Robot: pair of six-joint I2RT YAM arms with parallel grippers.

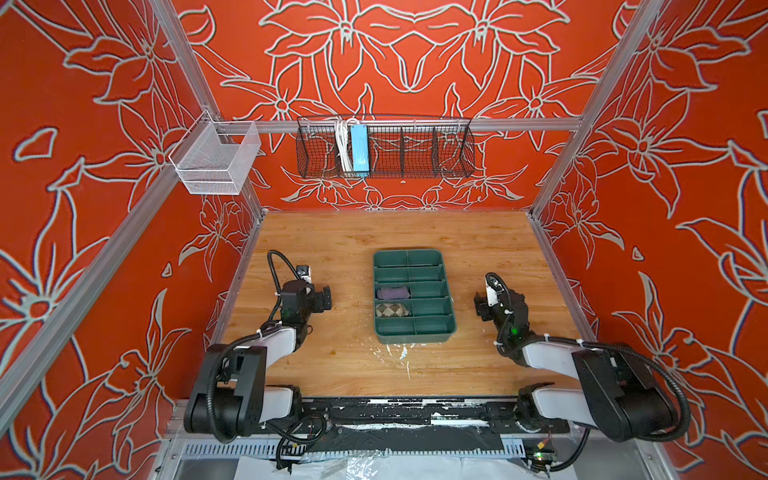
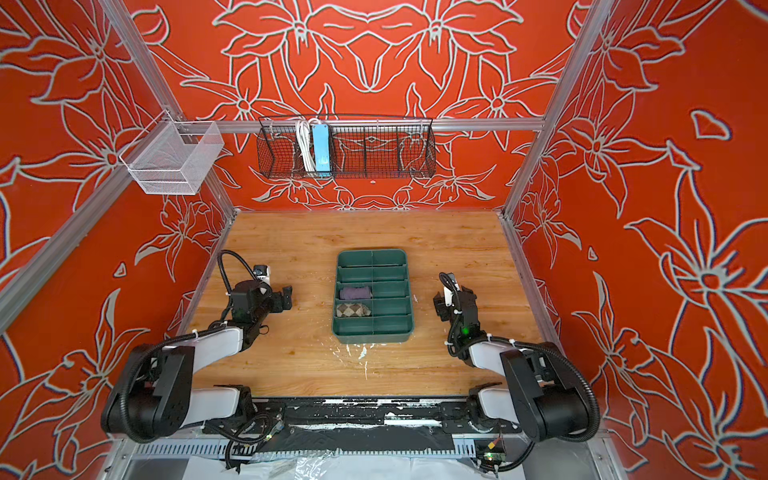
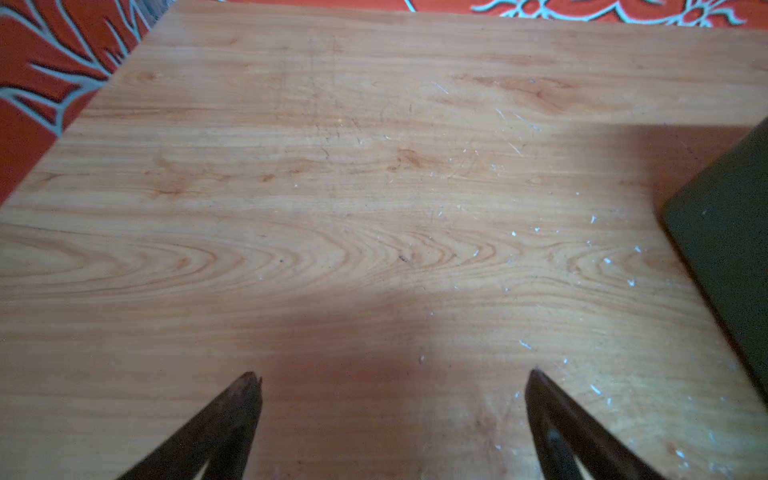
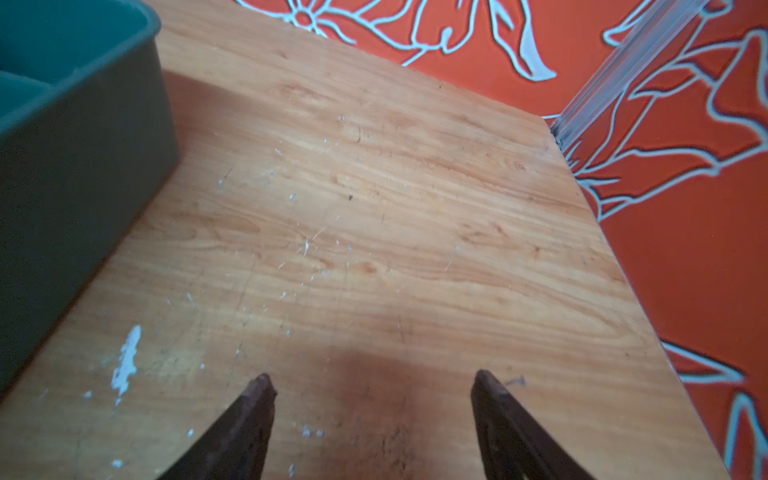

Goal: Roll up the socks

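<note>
The purple sock [image 1: 393, 293] is seen rolled in the tray [image 1: 415, 337] at frame centre, third compartment down on the left; the argyle sock [image 1: 392, 310] is rolled just below it. The left pincer [image 3: 392, 374] and right pincer [image 4: 374, 376] are spread wide and empty over the desk [image 3: 291, 208]

- The tray [image 1: 411, 337] is dark green, and its dividers have the same green.
- The purple sock [image 1: 392, 293] is a plain, dull purple.
- The beige sock [image 1: 392, 309] carries brown-olive diamonds.
- The table [image 1: 332, 241] is light wood with clear grain and small white flecks.
- The walls [image 1: 83, 174] are orange-red, with flowers in grey-white outline.
- The wire basket [image 1: 453, 153] is black; the box [image 1: 359, 150] in it is light blue, the cable [image 1: 341, 145] white.
- The mesh basket [image 1: 216, 166] is white.
</note>
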